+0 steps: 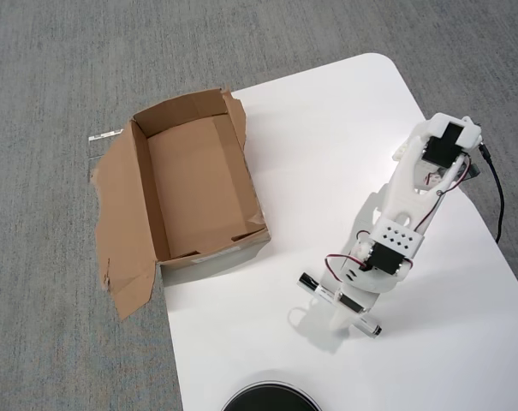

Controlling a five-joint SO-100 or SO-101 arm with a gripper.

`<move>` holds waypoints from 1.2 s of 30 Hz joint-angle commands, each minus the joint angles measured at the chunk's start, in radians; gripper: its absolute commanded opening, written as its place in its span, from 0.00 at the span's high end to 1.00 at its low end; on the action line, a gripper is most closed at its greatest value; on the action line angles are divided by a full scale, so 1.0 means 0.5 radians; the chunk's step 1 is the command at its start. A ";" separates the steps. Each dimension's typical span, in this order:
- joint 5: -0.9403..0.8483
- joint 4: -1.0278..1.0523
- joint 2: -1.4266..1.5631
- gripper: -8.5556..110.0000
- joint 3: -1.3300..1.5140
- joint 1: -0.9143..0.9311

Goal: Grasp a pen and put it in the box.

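My jaws (338,301) sit open above the pen (340,301), which lies aslant on the white surface (327,154). The box (186,193) rests open, well apart to the overhead view's left

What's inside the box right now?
Nothing shows inside the box: only its bare brown floor, seen from overhead. The pen lies on the white table, its middle covered by the gripper, so the open jaws themselves cannot be seen.
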 commanded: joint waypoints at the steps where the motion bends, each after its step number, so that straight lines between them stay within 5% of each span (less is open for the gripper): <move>1: -0.008 0.012 0.025 0.71 -0.041 -0.002; 17: -0.008 0.433 -0.018 0.71 -0.035 0.005; 36: -0.011 0.451 -0.052 0.71 -0.066 0.008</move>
